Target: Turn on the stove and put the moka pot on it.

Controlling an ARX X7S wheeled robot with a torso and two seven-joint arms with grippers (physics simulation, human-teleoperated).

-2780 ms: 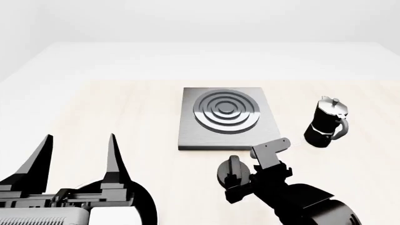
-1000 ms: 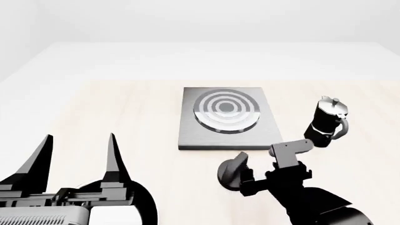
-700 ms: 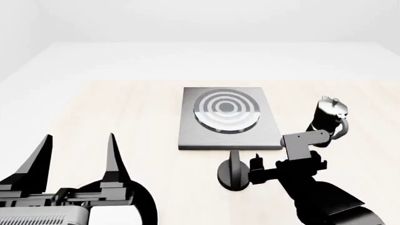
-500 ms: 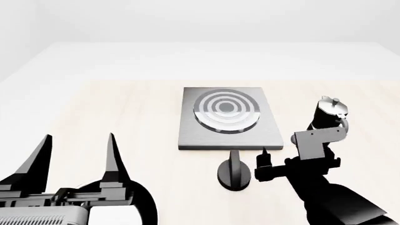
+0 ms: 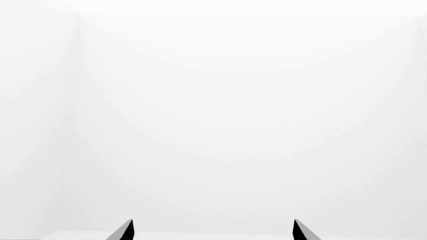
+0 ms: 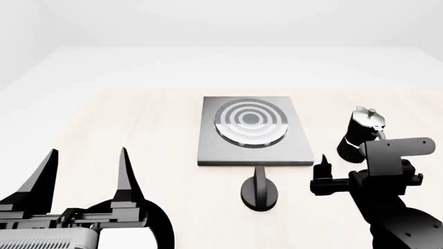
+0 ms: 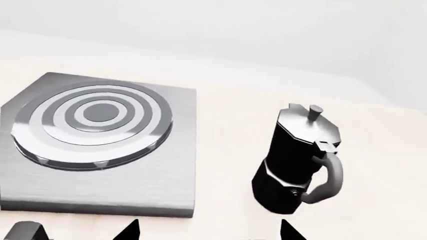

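Observation:
The stove (image 6: 249,145) is a square dark-grey plate with a ringed burner (image 6: 250,122); it also fills the left of the right wrist view (image 7: 167,165). Its black knob (image 6: 260,193) sits in front of the plate, grip pointing straight at it, with only an edge showing in the right wrist view (image 7: 23,231). The moka pot (image 6: 360,136) stands upright on the table right of the stove, handle toward the near right. My right gripper (image 6: 341,165) (image 7: 208,232) is open and empty, right of the knob and just short of the pot. My left gripper (image 6: 86,171) (image 5: 213,234) is open and empty at the near left.
The light wooden table (image 6: 138,124) ends at a white floor and wall behind. My right forearm (image 6: 401,223) fills the near right corner. The left wrist view shows only white wall.
My right gripper has let go of the knob and moved right toward the moka pot. The knob's grip has turned from slanted to straight. The left arm stayed still.

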